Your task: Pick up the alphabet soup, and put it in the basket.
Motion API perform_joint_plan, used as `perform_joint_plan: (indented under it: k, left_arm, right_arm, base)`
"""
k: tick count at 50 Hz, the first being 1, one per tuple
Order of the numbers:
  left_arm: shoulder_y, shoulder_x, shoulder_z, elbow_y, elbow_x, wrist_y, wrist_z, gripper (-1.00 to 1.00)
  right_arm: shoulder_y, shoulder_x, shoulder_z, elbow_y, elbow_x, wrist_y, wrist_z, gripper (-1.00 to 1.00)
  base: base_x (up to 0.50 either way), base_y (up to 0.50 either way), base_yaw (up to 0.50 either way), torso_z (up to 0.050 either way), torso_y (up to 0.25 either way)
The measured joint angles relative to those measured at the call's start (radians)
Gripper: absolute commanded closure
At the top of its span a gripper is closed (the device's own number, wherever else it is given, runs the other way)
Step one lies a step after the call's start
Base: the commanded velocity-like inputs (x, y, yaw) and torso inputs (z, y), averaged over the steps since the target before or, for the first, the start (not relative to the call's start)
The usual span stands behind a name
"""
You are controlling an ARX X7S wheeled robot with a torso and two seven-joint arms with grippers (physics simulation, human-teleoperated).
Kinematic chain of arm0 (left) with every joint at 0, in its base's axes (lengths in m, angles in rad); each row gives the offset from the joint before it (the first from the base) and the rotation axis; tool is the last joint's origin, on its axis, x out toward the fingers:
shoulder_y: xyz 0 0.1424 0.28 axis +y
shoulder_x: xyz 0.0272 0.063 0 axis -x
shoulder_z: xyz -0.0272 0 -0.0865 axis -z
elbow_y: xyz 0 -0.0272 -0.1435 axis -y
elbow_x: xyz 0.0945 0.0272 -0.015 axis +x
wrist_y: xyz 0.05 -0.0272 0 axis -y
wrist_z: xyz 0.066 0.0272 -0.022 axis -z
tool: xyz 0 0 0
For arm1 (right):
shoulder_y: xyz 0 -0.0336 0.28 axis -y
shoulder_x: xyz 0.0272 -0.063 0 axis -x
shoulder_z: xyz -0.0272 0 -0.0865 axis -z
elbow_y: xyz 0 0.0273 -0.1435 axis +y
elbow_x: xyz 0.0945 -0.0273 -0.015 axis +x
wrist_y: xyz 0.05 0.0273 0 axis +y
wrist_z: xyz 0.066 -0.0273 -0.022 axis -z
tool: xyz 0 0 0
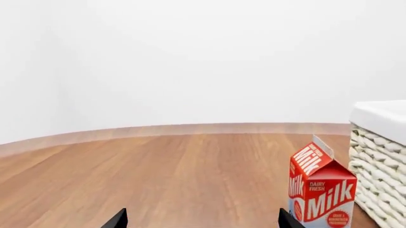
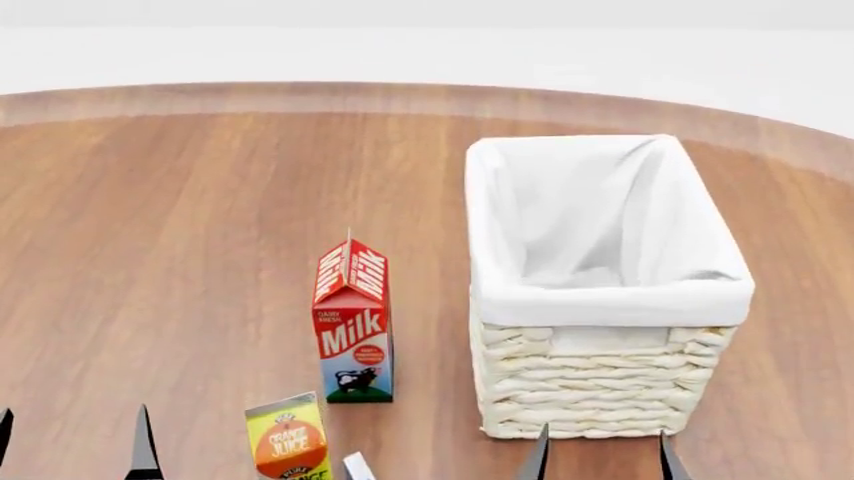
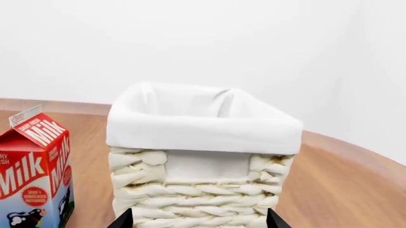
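Both grippers, left gripper (image 2: pixel 74 440) and right gripper (image 2: pixel 603 452), hover with jaws spread and empty above the wooden counter (image 2: pixel 174 230). The basket (image 2: pixel 607 385) stands beside a milk carton (image 2: pixel 354 325); the alphabet soup is out of view. Locating it comes first.

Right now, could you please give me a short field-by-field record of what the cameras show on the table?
surface: round wooden table
basket: cream wicker, white cloth lining, upright, nothing seen inside
milk carton: red, upright, left of the basket, not touching it
orange juice carton: near the table's front edge, cut off by the head view's lower border
alphabet soup: not visible in any view
left gripper: fingertips apart, holding nothing
right gripper: fingertips apart, just in front of the basket, holding nothing
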Motion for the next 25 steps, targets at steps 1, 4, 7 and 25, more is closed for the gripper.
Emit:
perform_joint_plan:
  k: [1,4,7,25]
  left_arm:
    - [0.0,-0.001,0.001,0.0,-0.001,0.0,-0.001,-1.0]
    - [0.0,-0.002,0.002,0.001,-0.002,0.0,-0.002,-1.0]
    - [-0.003,-0.004,0.003,0.001,-0.004,0.0,-0.004,-1.0]
    - [0.001,-0.017,0.005,0.017,-0.018,-0.002,-0.015,-1.0]
  right_arm:
    - [0.0,0.0,0.0,-0.001,0.001,0.0,0.0,-1.0]
    - [-0.001,0.002,-0.001,-0.003,0.004,-0.001,0.0,-1.0]
    - [0.001,0.003,-0.002,-0.004,0.005,-0.006,-0.001,-1.0]
    - [0.013,0.004,-0.017,0.017,0.011,-0.015,-0.006,-1.0]
  base:
    - [0.4,0.0,0.0,0.0,0.0]
    - [0.33,0.0,0.0,0.0,0.0]
    - [0.0,0.0,0.0,0.0,0.0]
    - [0.0,0.0,0.0,0.0,0.0]
